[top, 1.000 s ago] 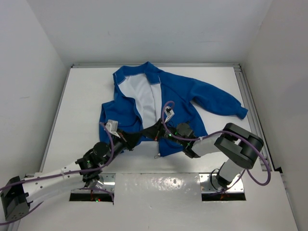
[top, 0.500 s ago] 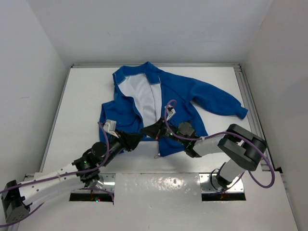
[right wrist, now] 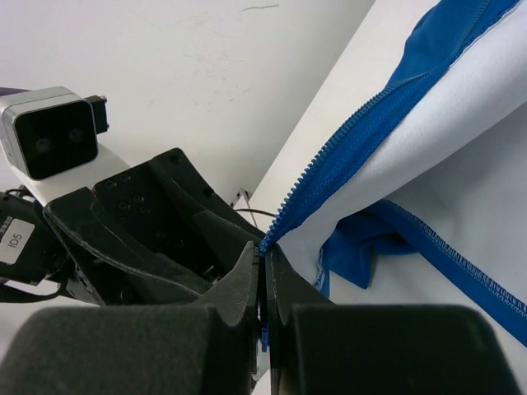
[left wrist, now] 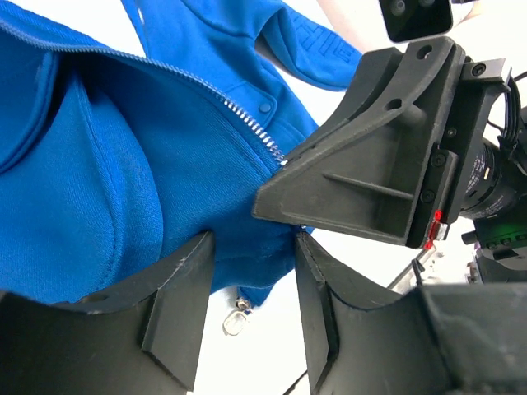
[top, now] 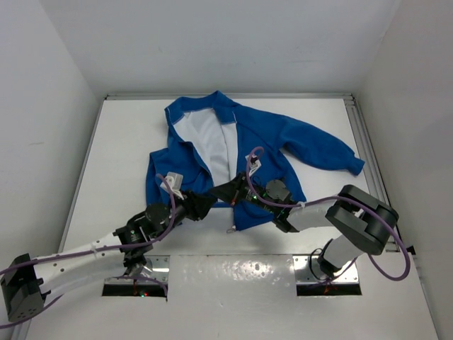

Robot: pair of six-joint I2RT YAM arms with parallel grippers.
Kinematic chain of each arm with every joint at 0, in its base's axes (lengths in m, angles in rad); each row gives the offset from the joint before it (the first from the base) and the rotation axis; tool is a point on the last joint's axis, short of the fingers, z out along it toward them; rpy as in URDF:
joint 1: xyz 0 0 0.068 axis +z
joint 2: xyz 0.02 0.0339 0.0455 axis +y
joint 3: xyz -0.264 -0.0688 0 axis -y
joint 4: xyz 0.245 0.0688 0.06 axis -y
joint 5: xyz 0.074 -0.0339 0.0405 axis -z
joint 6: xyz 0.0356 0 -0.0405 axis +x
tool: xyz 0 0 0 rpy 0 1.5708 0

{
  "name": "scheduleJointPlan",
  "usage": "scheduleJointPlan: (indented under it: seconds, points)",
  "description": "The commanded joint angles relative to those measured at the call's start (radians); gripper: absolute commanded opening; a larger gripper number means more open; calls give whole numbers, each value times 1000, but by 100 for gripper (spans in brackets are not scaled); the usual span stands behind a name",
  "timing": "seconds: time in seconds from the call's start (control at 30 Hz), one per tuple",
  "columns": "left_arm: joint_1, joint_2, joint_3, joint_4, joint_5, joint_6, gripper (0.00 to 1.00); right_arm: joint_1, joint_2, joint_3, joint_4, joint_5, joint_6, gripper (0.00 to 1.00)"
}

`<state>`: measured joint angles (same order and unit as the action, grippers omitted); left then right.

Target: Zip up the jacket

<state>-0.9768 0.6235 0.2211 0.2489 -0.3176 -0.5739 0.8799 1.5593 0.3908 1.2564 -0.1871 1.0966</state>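
Jacket (top: 283, 142) lies flat on the white surface (top: 120, 142), centre to far side, collar far. The front is partly open and shows the white lining (top: 219, 145). One sleeve runs out to the right.

Top view: both claws meet at the near hem, at the bottom of the front opening. The left claw (top: 205, 203) comes in from the left and the right claw (top: 232, 191) from the right, just beside each other. A small metal tab (top: 230, 229) lies near the hem.

Left wrist view: left claw (left wrist: 251, 243) jaws stand moderately apart. Blue hem sits between the tips; no pinch visible. Zip teeth (left wrist: 247, 119) run down to the right claw (left wrist: 370, 164), which covers their lower end. The tab (left wrist: 235, 319) hangs below the hem.

Right wrist view: right claw (right wrist: 263, 276) fingers are pressed together, pinching the jacket at the bottom end of the zip (right wrist: 329, 177). The left claw (right wrist: 156, 222) sits close behind it.
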Motion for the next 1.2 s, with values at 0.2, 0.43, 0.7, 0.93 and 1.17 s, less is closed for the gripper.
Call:
scheduleJointPlan:
  seconds: [0.2,0.43,0.7,0.93,1.17]
  points:
    - [52,50,8,142,23,58,24,-2,-39,-6,129,-32,9,0]
    - [56,54,18,188,29,88,2,-7,-35,-6,129,-34,12,0]
    - [58,30,12,156,8,83,0,-21,-60,-9,48,-26,8,0]
    - [58,6,7,23,3,37,15,-24,-149,-1,-197,-3,9,0]
    - [58,-113,1,-167,-63,-36,41,-24,-246,-98,-676,64,-40,0]
